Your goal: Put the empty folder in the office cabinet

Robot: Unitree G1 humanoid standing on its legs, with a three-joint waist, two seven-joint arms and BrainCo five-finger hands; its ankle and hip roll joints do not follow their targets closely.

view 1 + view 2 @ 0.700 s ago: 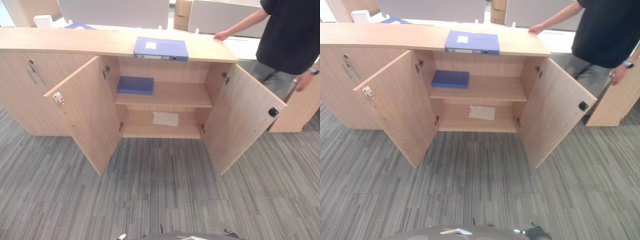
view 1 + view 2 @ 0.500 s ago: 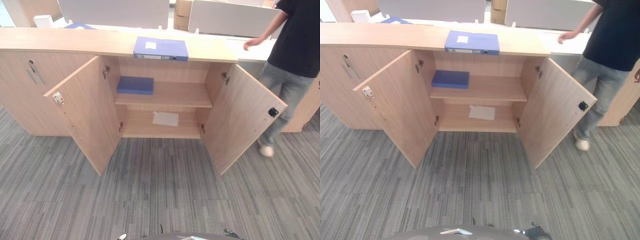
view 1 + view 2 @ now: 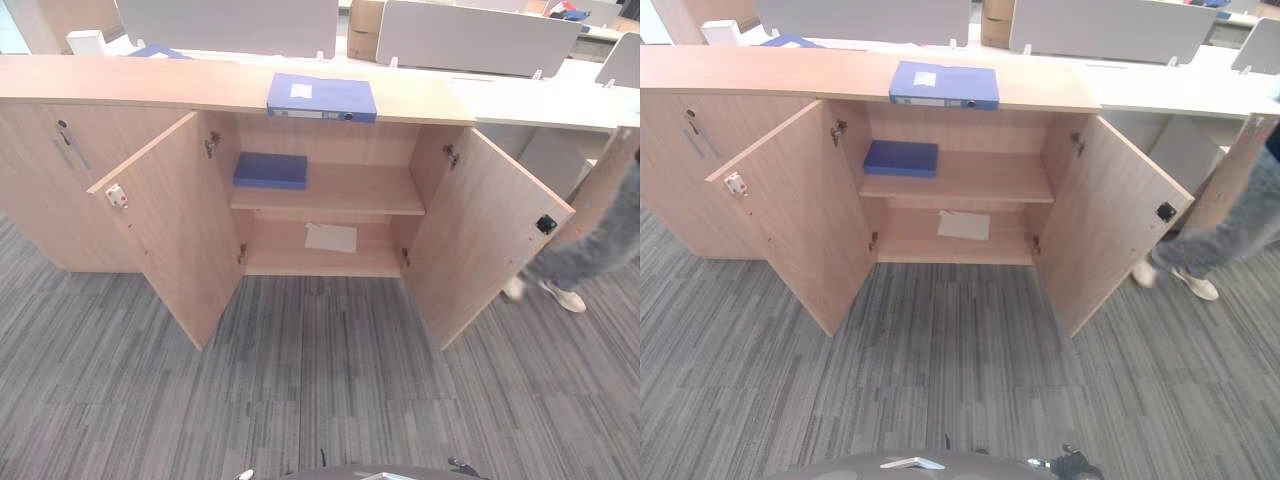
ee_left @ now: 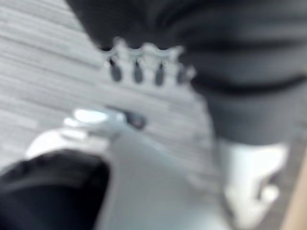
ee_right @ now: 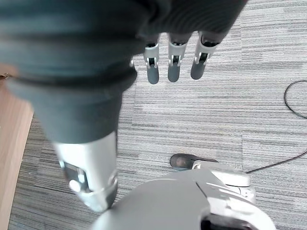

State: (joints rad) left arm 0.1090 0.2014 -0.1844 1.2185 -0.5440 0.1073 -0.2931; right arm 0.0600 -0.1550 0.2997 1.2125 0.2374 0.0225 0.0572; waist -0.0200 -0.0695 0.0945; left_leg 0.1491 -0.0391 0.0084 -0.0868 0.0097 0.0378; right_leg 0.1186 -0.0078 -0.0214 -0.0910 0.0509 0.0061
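Since the earlier frames, the person (image 3: 585,262) has walked off to the right of the cabinet (image 3: 330,190); nothing else has shifted. Folder (image 3: 321,96) lies flat on the cabinet top, well apart from my fingers. A second folder (image 3: 271,170) rests on the upper shelf, a paper (image 3: 331,237) on the lower. My right hand (image 5: 173,60) hangs over the carpet, fingers straight, holding nothing. My left hand (image 4: 144,67) likewise hangs relaxed and empty.
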